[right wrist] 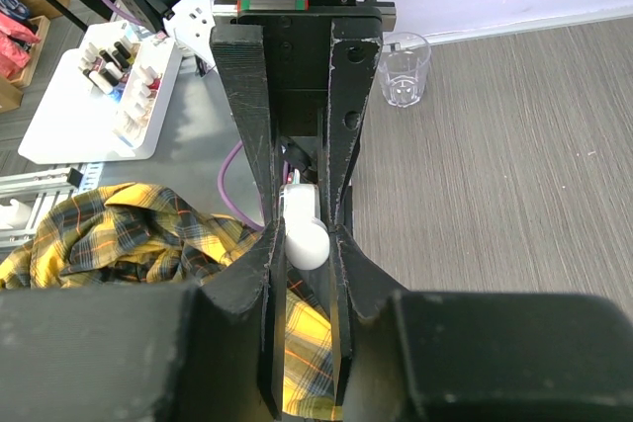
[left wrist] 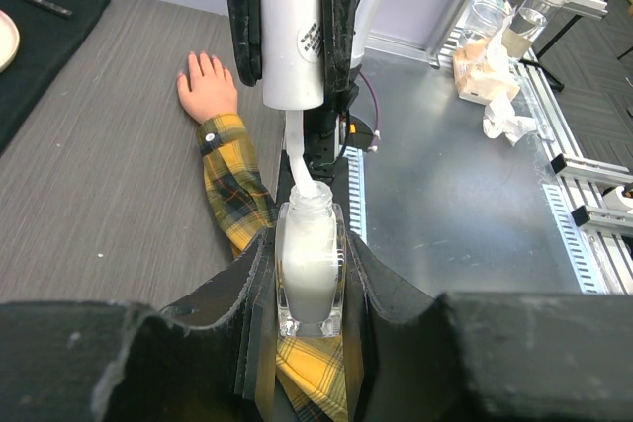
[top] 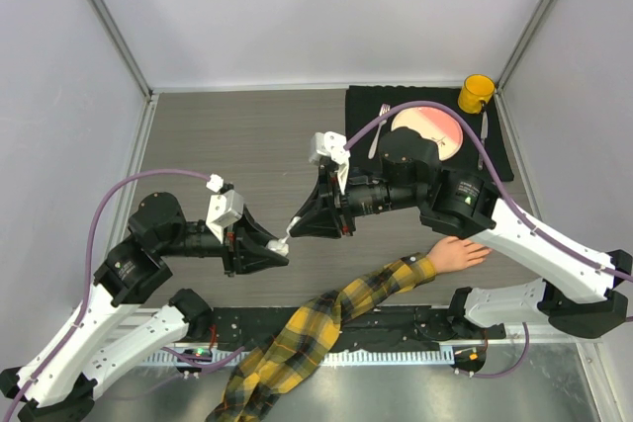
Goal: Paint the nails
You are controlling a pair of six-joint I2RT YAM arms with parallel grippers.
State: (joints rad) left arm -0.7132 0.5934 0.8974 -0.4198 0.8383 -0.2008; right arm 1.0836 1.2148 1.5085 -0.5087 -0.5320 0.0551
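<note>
My left gripper (top: 278, 249) is shut on a small clear bottle (left wrist: 310, 266) of white polish and holds it above the table. My right gripper (top: 297, 223) is shut on the white cap (left wrist: 292, 42), also seen in the right wrist view (right wrist: 305, 229). The cap's brush stem (left wrist: 298, 160) reaches into the bottle's neck. The peach mannequin hand (top: 461, 254) lies palm down to the right, its plaid sleeve (top: 381, 284) trailing to the front edge. It also shows in the left wrist view (left wrist: 208, 86). The nails are too small to make out.
A black mat (top: 366, 111) at the back right carries a plate (top: 430, 128), a fork, a knife and a yellow mug (top: 476, 93). A clear cup (right wrist: 404, 68) and a white tray of polish bottles (right wrist: 109, 96) stand near the front.
</note>
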